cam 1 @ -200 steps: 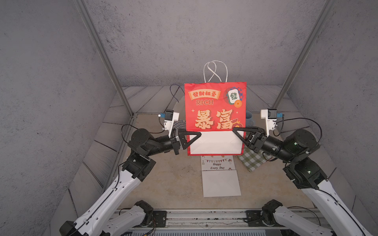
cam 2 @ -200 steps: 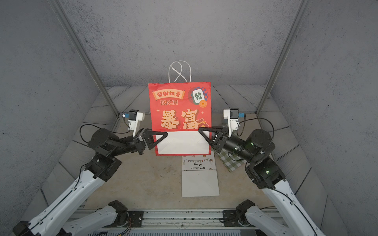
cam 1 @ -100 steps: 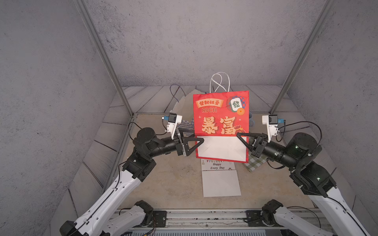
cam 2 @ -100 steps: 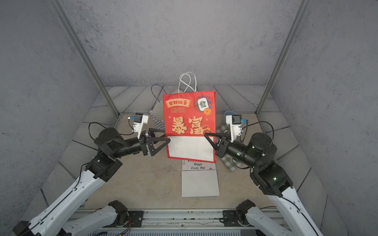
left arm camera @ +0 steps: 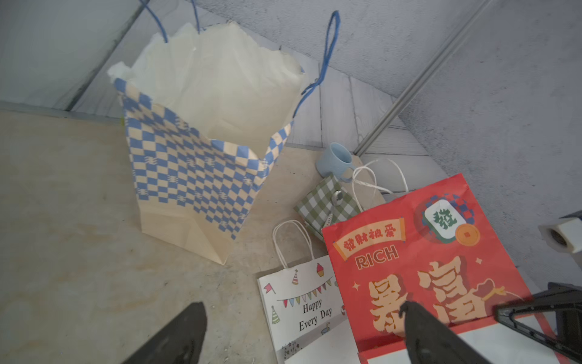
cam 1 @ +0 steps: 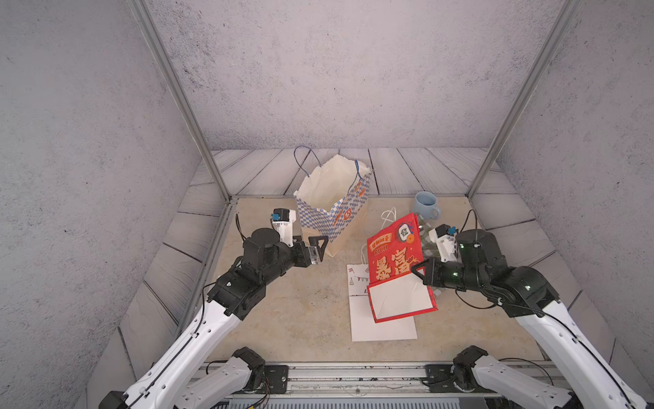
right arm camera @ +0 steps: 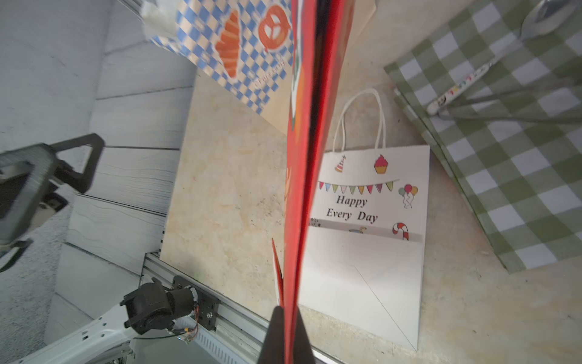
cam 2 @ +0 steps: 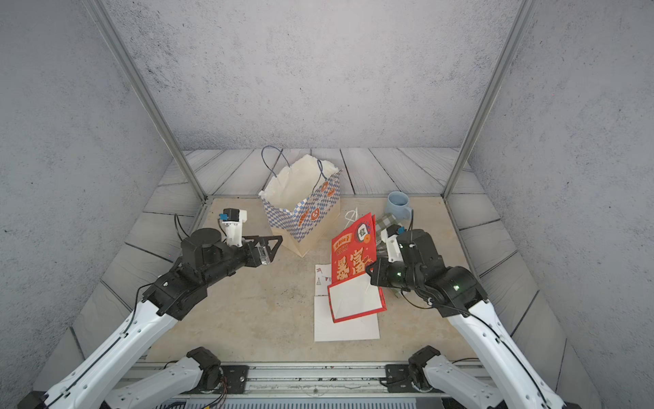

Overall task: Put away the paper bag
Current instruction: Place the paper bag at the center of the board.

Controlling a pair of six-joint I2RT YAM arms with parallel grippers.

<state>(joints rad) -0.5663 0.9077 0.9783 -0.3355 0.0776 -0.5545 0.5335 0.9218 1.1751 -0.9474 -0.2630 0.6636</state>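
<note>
Red paper bag (cam 1: 393, 262) is folded flat and tipped to one side, over the right half of the table (cam 1: 283, 311). The right gripper (cam 1: 417, 271) is squeezed tight on the bag's right edge, and the bag shows between its fingers (right arm camera: 277, 334) in the right wrist view. I count three paper bags. Under the red one lies a white bag (cam 1: 382, 322) that says "Happy Every Day", flat on the table. I cannot tell if the two touch. A blue checked bag (cam 1: 332, 209) stands up at the back with its top open and pale paper inside. The left gripper (cam 1: 316, 249) is spread wide with nothing in it, just beside the blue checked bag. One blue mug (cam 1: 425, 205) stands in the far right corner. Near it lies one green checked cloth (left arm camera: 324, 205) with one spoon (left arm camera: 336, 197) on it.
</note>
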